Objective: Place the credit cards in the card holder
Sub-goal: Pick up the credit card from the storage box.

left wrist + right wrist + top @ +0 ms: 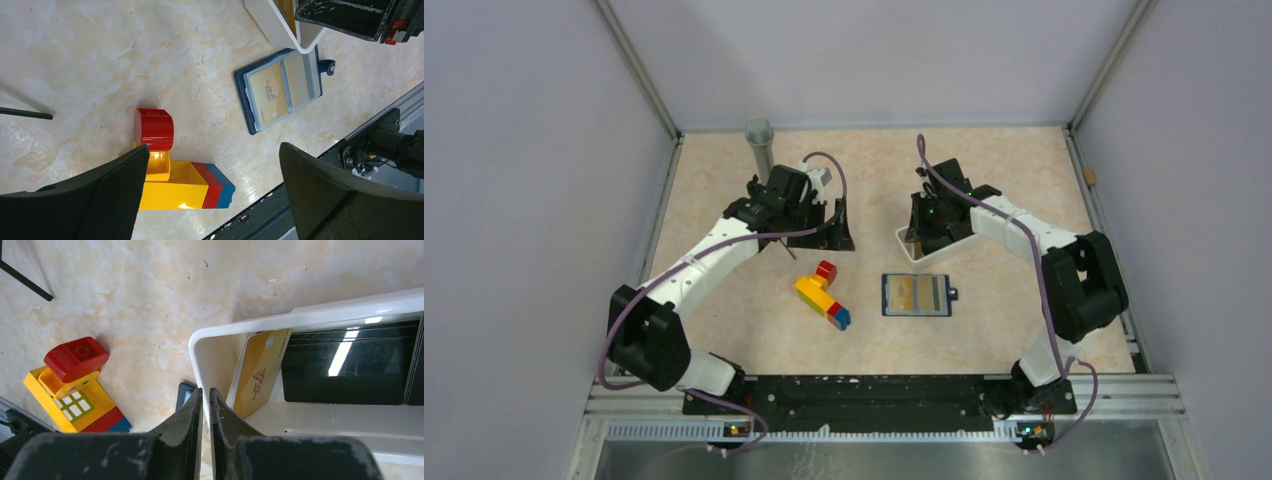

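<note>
Beige marbled table (984, 345). Left gripper (212, 165) gapes wide. Right gripper (205, 400), jaws pinched to a slit with nothing seen between, hangs at the rim of the glossy white tray (300, 315), beside a thin gold credit card (257, 372) leaning inside. The soft navy card holder (242, 95) lies open nearby. The fingers could snag the rim and tip the tray.

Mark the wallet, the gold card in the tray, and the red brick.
wallet (245, 102): left wrist view, on its navy border.
gold card (259, 372): right wrist view, middle of its printed face.
red brick (153, 129): left wrist view, middle of its red side.
</note>
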